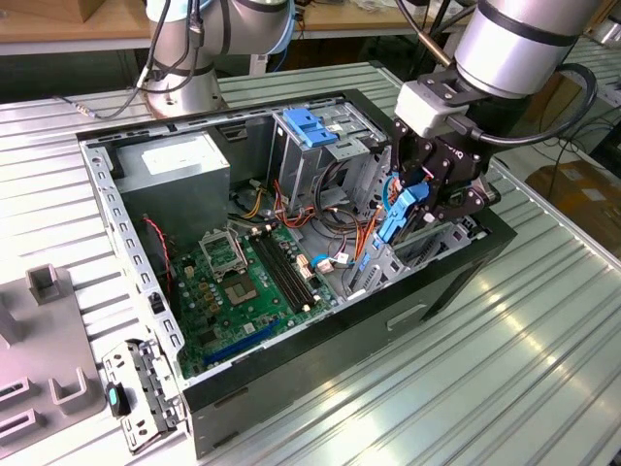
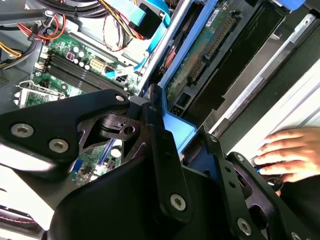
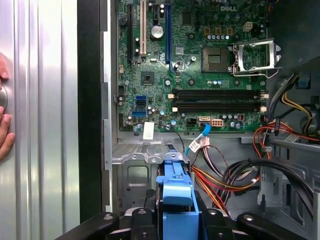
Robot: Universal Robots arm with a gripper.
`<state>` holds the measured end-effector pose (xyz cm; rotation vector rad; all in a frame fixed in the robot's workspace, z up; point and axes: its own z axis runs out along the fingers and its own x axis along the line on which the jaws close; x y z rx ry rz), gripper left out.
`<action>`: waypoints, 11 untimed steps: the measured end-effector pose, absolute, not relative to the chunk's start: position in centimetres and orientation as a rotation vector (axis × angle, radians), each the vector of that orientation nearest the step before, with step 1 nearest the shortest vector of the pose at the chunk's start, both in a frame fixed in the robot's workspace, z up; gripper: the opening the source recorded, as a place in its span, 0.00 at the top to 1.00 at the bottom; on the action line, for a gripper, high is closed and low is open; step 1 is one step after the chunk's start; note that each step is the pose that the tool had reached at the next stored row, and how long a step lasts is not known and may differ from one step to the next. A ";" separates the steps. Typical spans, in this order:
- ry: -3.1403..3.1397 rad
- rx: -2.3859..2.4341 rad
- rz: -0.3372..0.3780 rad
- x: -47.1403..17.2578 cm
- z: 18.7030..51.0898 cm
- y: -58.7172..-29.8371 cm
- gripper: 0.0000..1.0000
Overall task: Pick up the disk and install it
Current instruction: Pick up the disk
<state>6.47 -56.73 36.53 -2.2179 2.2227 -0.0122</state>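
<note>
The disk (image 1: pixel 401 210), a flat grey-metal hard drive in a blue plastic carrier frame, stood on edge in my claw (image 1: pixel 427 194). The claw was closed on it, gripping the blue frame from both sides. I held it low inside the open black computer case (image 1: pixel 456 282), at the end on the exterior view's right, just above the bare grey metal bay (image 3: pixel 142 160). In the second wrist view the disk's green circuit board (image 2: pixel 200 60) faced out. A bundle of orange and red cables (image 3: pixel 225 180) lay just beside it, with the green motherboard (image 1: pixel 243 282) beyond. Farther off stood the tall metal cage with a blue plastic top (image 1: pixel 315 131) and the grey metal box with a white sticker (image 1: pixel 179 170). A person's hand (image 2: pixel 290 152) rested on the ribbed metal tabletop (image 1: pixel 524 369) near the case.
</note>
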 end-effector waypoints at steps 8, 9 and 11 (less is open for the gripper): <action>2.222 -2.218 -0.012 6.5 36.5 -56.7 0.62; 2.222 -2.218 -0.012 6.5 36.5 -56.7 0.62; 2.223 -2.218 -0.012 6.5 36.5 -56.7 0.55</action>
